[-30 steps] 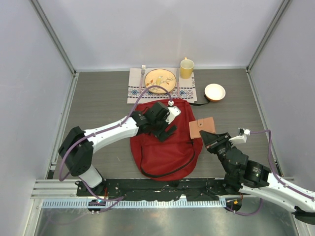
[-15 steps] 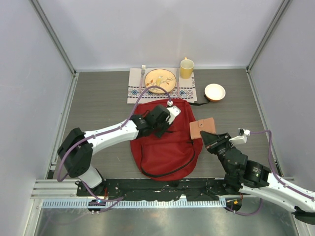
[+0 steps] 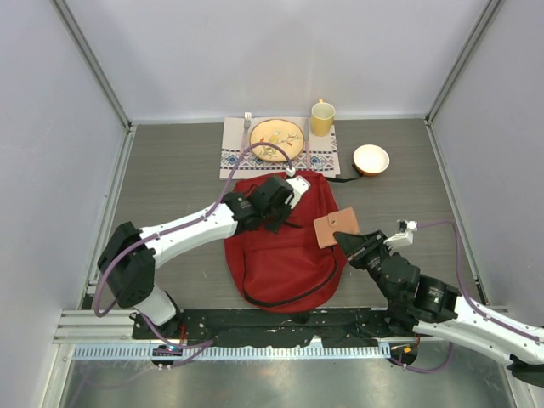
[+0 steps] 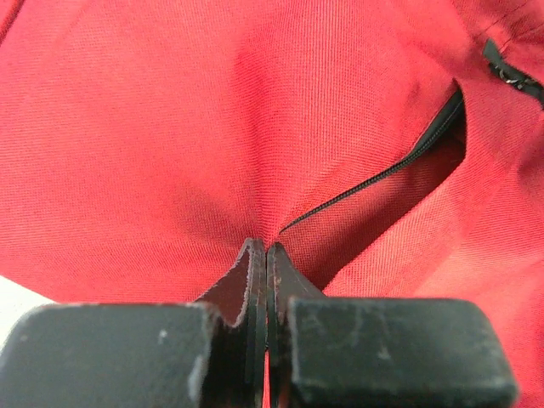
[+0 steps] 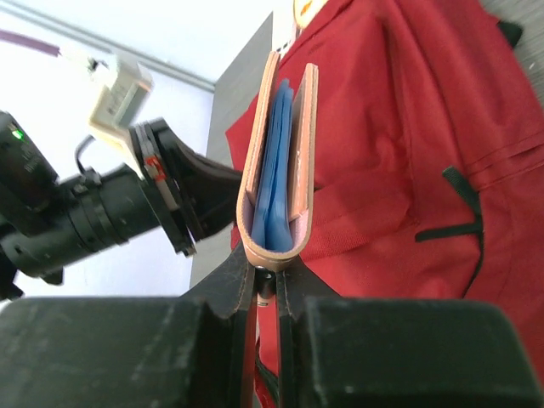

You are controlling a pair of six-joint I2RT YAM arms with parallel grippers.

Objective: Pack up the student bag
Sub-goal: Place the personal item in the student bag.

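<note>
The student bag, a red backpack, lies flat in the middle of the table. My left gripper is over its upper half and shut, pinching a fold of red fabric just beside the partly open black zipper. My right gripper is shut on the spine of a tan leather notebook with blue pages. It holds the notebook roughly flat over the bag's right edge.
At the back lies a patterned placemat with a wooden plate and a fork. A yellow cup and a white bowl stand beside it. Grey walls close in on the left, right and far sides.
My left gripper has gone from open to shut on the bag's fabric. The right arm has carried the notebook left, from beside the bag to over its right edge.
</note>
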